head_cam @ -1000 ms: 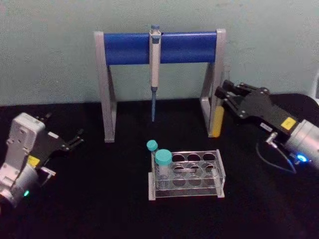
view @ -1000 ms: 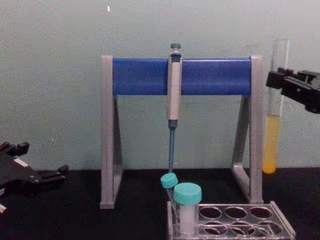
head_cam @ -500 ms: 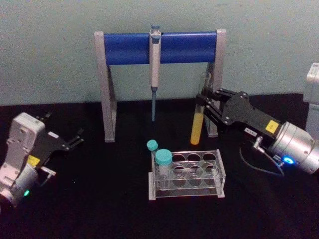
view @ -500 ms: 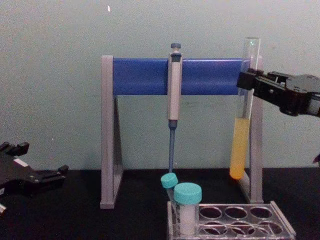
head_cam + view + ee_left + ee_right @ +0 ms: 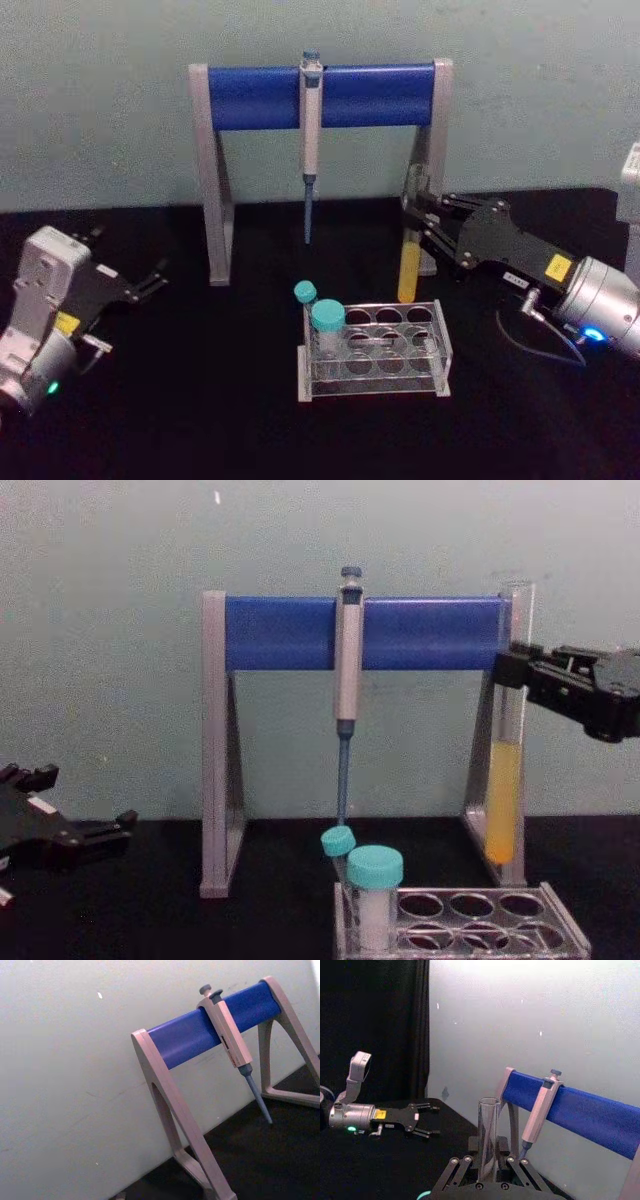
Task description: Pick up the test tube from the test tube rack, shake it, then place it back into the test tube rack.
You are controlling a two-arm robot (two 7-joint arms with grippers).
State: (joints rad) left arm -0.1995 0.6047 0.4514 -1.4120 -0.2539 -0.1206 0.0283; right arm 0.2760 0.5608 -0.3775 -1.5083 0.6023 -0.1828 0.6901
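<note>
Your right gripper [image 5: 414, 215] has its fingers clamped on the long clear glass test tube [image 5: 408, 270] of yellow liquid. The tube hangs upright, just off the 1 o'clock corner of the low clear plastic test tube rack [image 5: 441, 352]. Your left gripper [image 5: 152, 280] sits at 9 o'clock, fingers apart.

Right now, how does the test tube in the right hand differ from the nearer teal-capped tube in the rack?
The test tube is long, thin and capless; the nearer teal-capped tube is shorter, wider and capped. The test tube holds yellow liquid; the capped tube, white contents. The right hand holds the test tube just off the test tube rack; the capped tube stands in it. Both are clear and upright.
</note>
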